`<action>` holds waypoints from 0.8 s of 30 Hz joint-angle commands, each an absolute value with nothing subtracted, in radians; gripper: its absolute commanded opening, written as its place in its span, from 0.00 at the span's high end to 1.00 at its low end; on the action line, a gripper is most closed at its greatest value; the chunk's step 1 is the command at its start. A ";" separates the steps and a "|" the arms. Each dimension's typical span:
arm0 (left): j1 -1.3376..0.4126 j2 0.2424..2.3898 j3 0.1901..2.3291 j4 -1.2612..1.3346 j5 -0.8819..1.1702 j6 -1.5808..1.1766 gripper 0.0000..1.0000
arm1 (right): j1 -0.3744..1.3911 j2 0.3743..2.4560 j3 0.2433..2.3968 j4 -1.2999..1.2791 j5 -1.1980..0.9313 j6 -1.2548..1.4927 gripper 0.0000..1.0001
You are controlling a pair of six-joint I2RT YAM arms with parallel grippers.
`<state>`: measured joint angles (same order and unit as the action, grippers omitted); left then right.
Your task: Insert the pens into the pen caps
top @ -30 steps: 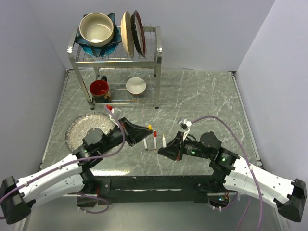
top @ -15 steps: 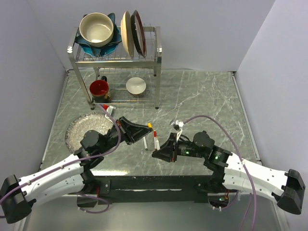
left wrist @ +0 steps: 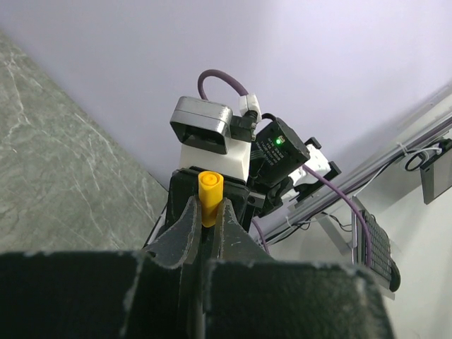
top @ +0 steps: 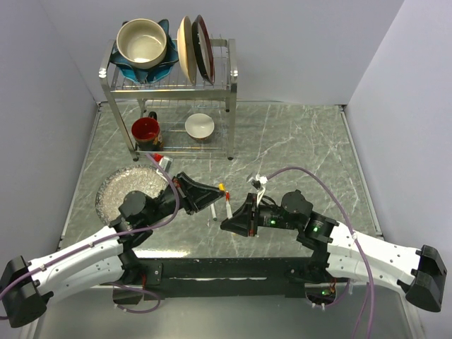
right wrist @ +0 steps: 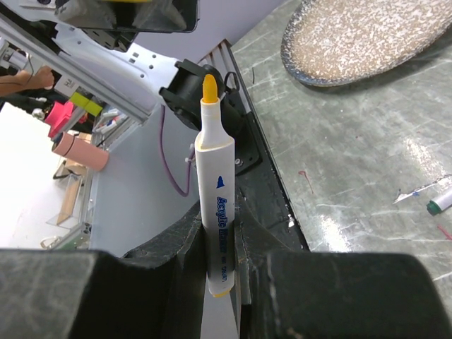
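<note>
A: Over the desk (top: pixel 304 148), from the top?
B: Nose to nose, left end effector (top: pixel 217 189) and right end effector (top: pixel 227 225); two pens (top: pixel 214 210) lie between.
A: Left wrist?
B: Clamped on the yellow cap (left wrist: pixel 210 196).
A: Right wrist?
B: Gripping an upright yellow-tipped pen (right wrist: pixel 215 205).

1. The white barrel of the yellow-tipped pen (right wrist: pixel 214 205) carries blue lettering running lengthwise. It begins "Acrylic"; the rest, down between the jaws of the right gripper (right wrist: pixel 220 244), cannot be made out.
2. A small blue emblem sits just above that lettering, too small to read.
3. The top and left wrist views offer nothing legible.
</note>
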<state>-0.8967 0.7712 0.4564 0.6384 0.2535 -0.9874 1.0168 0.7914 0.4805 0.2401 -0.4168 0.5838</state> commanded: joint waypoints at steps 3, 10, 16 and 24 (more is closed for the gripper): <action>-0.905 0.778 0.449 0.649 0.288 -0.954 0.99 | 1.026 0.792 0.535 0.290 -0.426 0.589 1.00; -0.910 0.767 0.443 0.617 0.272 -0.930 0.99 | 1.029 0.784 0.534 0.287 -0.425 0.592 1.00; -0.908 0.779 0.453 0.609 0.282 -0.920 0.99 | 1.031 0.792 0.535 0.291 -0.430 0.594 1.00; -0.914 0.782 0.453 0.586 0.299 -0.908 0.99 | 1.032 0.788 0.545 0.279 -0.419 0.589 1.00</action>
<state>-0.9070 0.7849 0.4469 0.5869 0.2691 -0.9360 1.0233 0.7963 0.4885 0.2417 -0.4164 0.5869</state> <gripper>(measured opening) 0.045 0.232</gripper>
